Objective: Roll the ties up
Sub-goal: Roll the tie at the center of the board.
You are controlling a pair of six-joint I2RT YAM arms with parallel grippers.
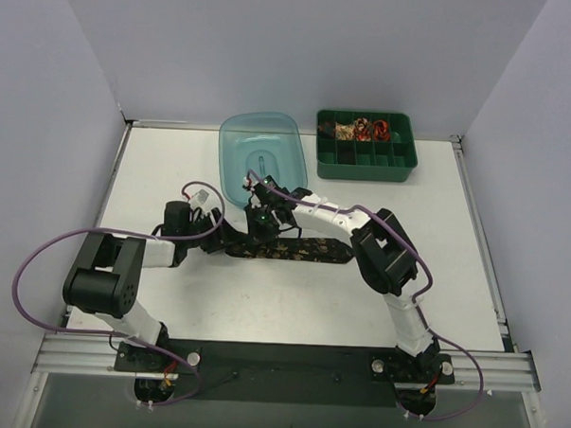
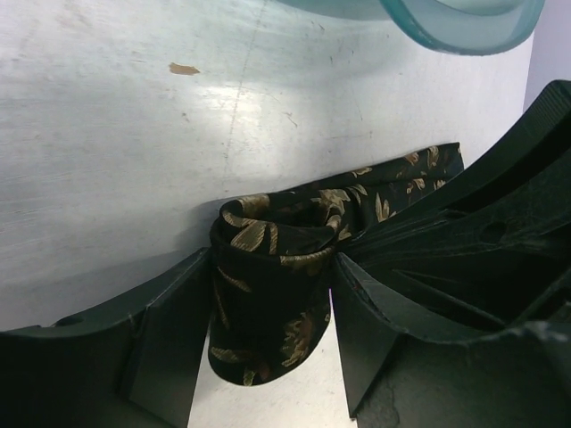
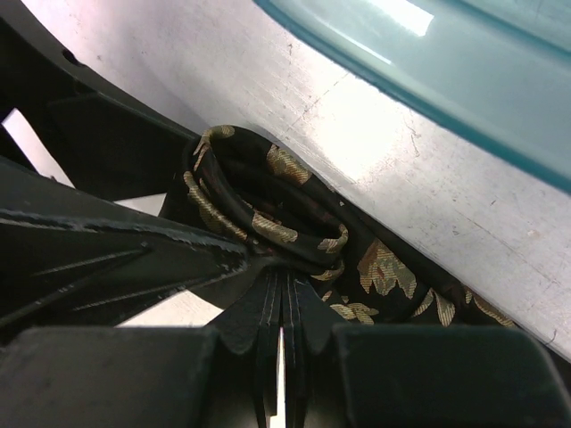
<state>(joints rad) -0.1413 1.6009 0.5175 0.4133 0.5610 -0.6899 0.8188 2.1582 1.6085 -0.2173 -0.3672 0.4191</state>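
Note:
The black tie with gold-tan pattern (image 1: pixel 298 250) lies flat across the middle of the table, and its left end is rolled into a coil (image 2: pixel 268 294). My left gripper (image 1: pixel 226 238) holds that coil between its two fingers (image 2: pixel 268 334), which touch it on both sides. My right gripper (image 1: pixel 262 227) comes from the right side. Its fingers are closed to a thin slit, with the tips at the coil's lower edge (image 3: pixel 281 272). The coil (image 3: pixel 254 192) shows several layers. Small red and beige coils (image 1: pixel 365 130) sit in the green tray.
A teal plastic bowl (image 1: pixel 234 141) stands just behind both grippers and shows close in the wrist views (image 2: pixel 464 27) (image 3: pixel 428 80). A green compartment tray (image 1: pixel 363 172) stands at the back right. Purple cables loop off both arms. Walls enclose the table.

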